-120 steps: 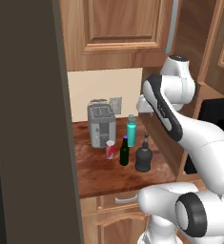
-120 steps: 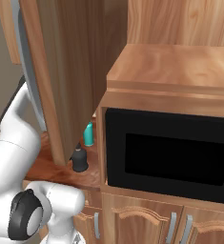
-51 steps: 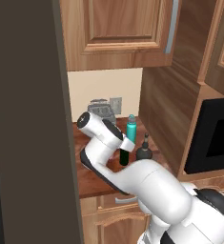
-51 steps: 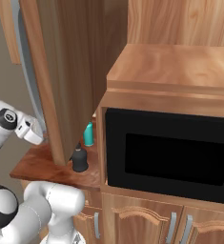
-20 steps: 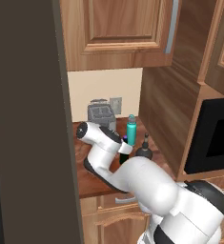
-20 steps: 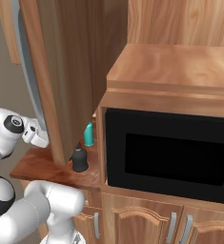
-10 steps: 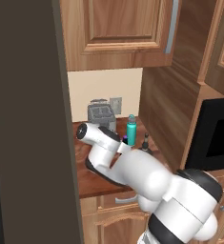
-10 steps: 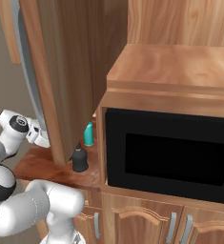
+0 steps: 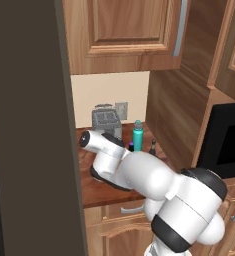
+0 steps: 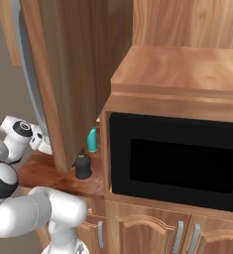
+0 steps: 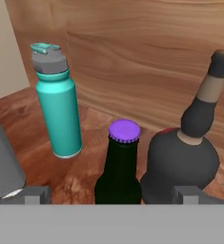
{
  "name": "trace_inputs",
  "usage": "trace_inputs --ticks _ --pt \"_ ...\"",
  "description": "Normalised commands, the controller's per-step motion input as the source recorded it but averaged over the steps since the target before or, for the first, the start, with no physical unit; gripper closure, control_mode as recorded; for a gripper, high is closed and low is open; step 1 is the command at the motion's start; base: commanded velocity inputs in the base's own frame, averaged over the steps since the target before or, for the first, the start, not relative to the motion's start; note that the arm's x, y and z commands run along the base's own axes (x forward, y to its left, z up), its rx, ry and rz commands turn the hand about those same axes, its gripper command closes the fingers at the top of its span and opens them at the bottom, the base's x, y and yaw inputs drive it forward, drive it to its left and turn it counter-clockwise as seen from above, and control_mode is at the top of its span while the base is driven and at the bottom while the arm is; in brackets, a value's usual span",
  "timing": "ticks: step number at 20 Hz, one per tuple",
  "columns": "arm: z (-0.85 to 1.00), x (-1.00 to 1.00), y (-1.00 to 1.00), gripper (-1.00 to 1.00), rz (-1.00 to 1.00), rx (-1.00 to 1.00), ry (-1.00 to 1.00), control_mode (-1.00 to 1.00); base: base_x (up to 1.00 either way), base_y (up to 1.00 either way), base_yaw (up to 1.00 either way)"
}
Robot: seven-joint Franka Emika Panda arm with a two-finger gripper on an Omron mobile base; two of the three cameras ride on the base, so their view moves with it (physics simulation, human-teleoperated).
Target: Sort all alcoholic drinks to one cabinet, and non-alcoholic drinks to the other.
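between the tips of the wide-open, empty claw [image 11: 111, 196] stands the green bottle [image 11: 119, 167], lined up for a grab.

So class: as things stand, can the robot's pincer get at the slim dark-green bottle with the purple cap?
Probably yes. The open pincer faces the dark-green bottle head-on, nothing between them. The squat black bottle stands close beside it, so one finger has little room.

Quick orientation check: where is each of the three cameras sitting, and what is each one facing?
Left base view: behind-left of the arm, facing the counter and teal bottle.
Right base view: behind-right, facing the microwave; arm at left.
Hand view: along the open gripper, facing the purple-capped bottle and black bottle.
All share the teal bottle.
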Motion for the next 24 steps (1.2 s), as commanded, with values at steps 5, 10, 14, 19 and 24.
trace_inputs --ticks 5,10,14,19,24 --pt "-0.08 0.00 -0.06 -1.00 -0.05 -0.03 0.00 -1.00 0.00 0.00 0.00" --pt "-0.05 0.04 -0.06 -1.00 -0.04 -0.03 0.00 -1.00 0.00 0.00 0.00" --pt "-0.01 0.06 -0.05 -1.00 -0.03 -0.02 0.00 -1.00 0.00 0.00 0.00" --pt "0.00 0.16 -0.05 -1.00 -0.03 -0.02 0.00 -1.00 0.00 0.00 0.00" --pt "0.00 0.13 -0.08 -1.00 -0.03 -0.03 0.00 -1.00 0.00 0.00 0.00"
